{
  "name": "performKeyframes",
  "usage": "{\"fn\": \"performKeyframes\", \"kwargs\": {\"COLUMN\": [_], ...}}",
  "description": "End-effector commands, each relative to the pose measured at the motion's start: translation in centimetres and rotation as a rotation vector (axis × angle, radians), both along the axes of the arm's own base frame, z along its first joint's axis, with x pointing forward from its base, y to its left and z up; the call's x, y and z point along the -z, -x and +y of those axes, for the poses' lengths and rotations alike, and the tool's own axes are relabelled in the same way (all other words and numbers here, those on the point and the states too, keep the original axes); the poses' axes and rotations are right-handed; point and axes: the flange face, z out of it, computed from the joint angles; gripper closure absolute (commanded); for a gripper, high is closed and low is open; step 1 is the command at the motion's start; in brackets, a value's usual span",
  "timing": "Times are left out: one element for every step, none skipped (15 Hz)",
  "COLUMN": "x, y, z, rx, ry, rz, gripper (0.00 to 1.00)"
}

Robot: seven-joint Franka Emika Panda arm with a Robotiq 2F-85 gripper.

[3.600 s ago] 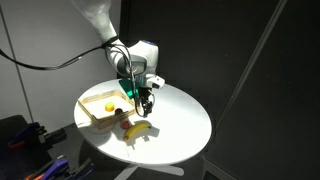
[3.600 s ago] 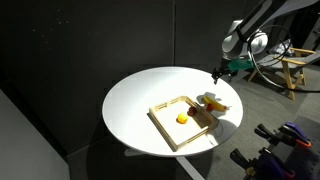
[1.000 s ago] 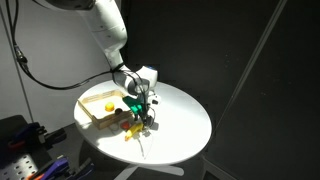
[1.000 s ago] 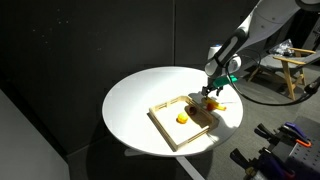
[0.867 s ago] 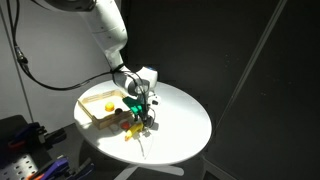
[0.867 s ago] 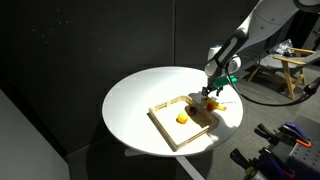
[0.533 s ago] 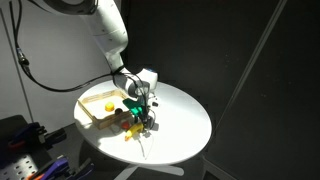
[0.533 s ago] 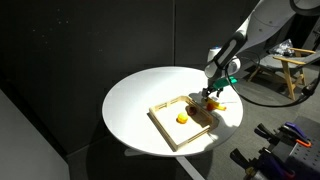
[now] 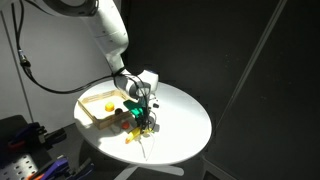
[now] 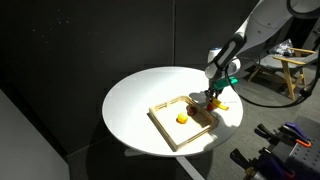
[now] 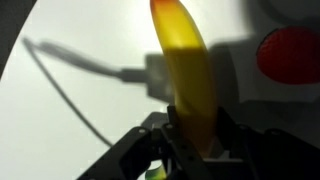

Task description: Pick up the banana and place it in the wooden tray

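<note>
Two fingers of my end effector (image 11: 198, 128), which hung well above the desk (image 9: 190, 125) seconds ago, now pinch the banana (image 11: 185, 60), still lying at 4 o'clock off the wooden tray (image 9: 92, 110), so I judge lifting comes next.

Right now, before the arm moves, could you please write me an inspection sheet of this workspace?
Surface: round white table, brightly lit; no spill seen.
Job's things: banana lies on the table, outside the wooden tray.
Clutter: round yellow fruit in the tray; red round object beside the banana.
Grippers: gripper is low, with fingers on either side of the banana; they are closed on it.
Cables: black cable hangs from the arm; thin grey line on the table, cable or shadow.
Surroundings: black curtains; wooden frame.
</note>
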Motion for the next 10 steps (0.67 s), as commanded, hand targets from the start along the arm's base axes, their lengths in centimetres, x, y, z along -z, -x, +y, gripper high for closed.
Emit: {"fn": "performKeyframes", "kwargs": {"x": [-2.0, -2.5, -3.0, -3.8, -4.5, -5.3, -6.1, -6.8, -7.5, -8.2], "y": [-0.4, -0.3, -0.2, -0.1, -0.1, -0.1, -0.1, -0.2, -0.2, -0.3], "z": [-0.7, -0.8, -1.0, -1.1, -1.2, -1.1, -1.0, -0.8, -0.5, 0.1], "rx": [0.016, 0.014, 0.014, 0.01, 0.004, -0.003, -0.011, -0.018, -0.026, -0.035], "ry": [0.038, 0.044, 0.049, 0.055, 0.06, 0.063, 0.064, 0.065, 0.065, 0.062], "rz": [0.033, 0.04, 0.046, 0.051, 0.055, 0.055, 0.054, 0.051, 0.049, 0.043], "gripper": [0.84, 0.84, 0.84, 0.84, 0.84, 0.84, 0.84, 0.84, 0.84, 0.84]}}
